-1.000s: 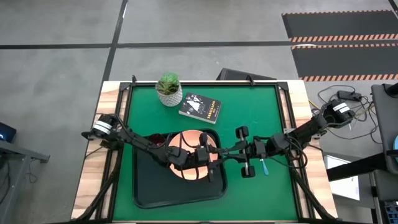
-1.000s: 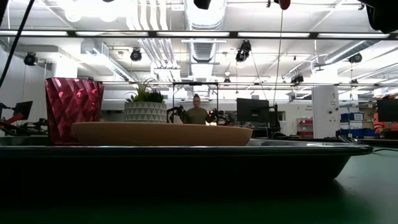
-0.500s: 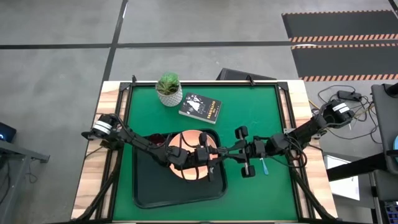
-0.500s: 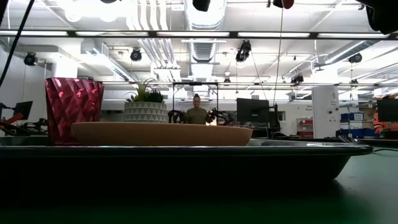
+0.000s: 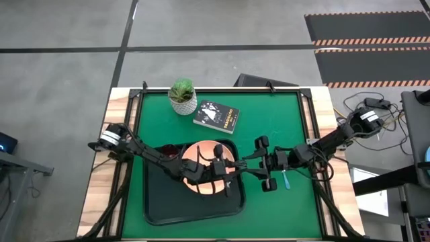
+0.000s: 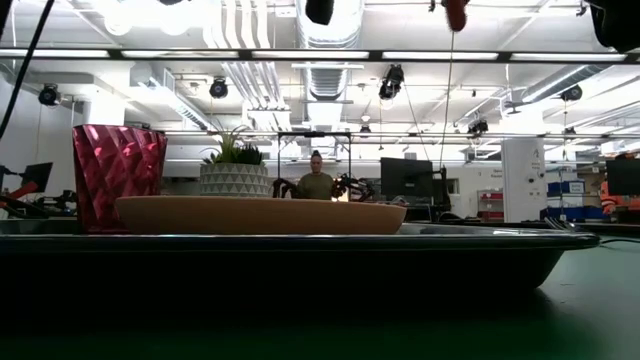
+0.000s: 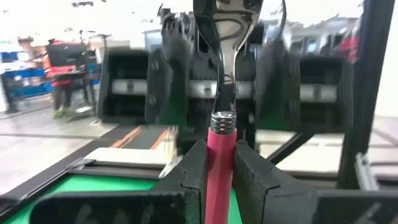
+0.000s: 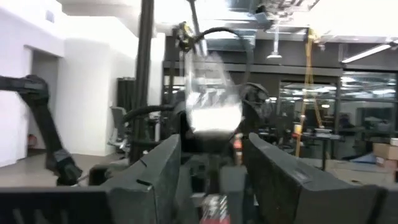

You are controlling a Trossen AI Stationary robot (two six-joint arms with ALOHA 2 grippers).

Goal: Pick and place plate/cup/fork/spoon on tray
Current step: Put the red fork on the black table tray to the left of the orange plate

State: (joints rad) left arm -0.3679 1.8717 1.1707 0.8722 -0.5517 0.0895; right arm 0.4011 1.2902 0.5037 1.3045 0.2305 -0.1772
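Note:
The black tray lies at the table's near left. The salmon plate and the maroon cup rest on their bases on it; in the low view the cup stands left of the plate. Above the tray's right rim my left gripper is shut on the pink-handled fork. My right gripper faces it, open, with its fingers on either side of the fork's blurred metal end. The blue-handled spoon lies on the green mat under my right arm. My left gripper pinches the fork's pink handle between its two fingers, just below the handle's metal collar. The fingers come level from the table's left and lie across the fork. The fork is lifted clear, and its metal end points up.
A white pot with a green plant and a small black book sit at the far side of the mat. A person sits in the room beyond the table.

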